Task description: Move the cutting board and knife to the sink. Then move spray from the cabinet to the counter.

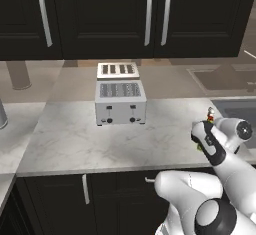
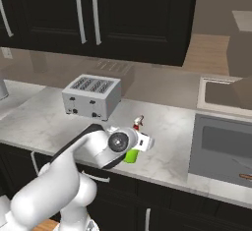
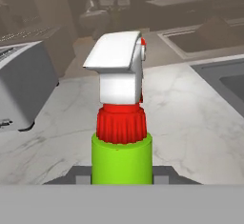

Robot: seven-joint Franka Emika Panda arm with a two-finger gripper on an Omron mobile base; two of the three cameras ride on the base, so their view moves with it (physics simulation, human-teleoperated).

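- One thing sits nearest the camera in the hand view: the small green plastic spray bottle with a red collar and white nozzle head [image 3: 122, 123], upright, its body between the two dark finger tips of the white arm's two-finger gripper [image 3: 122, 176].
- The jaws stand partly closed against the bottle's green body, so I judge it held; from the right base view the spray [image 2: 131, 155] shows low beside the wrist, at or just above the white-grey veined marble counter [image 2: 167, 127]. Whether its base touches the marble I cannot tell.
- Handling, as a judgement: a light, rigid bottle with smooth, somewhat slippery round walls. The body is the right place to grip; the narrow neck and trigger head would twist or tip.
- It is tall for its base, so it should be set down upright and released gently, or it may topple.
- Farther back on the counter stands a boxy silver four-slot toaster [image 1: 120, 102], well apart from the bottle.
- To the arm's right lies the rectangular grey metal sink [image 2: 224, 149], near the spray but not touching.
- Farthest, the near-black cabinet doors with long silver bar handles [image 1: 150, 16] hang closed above.
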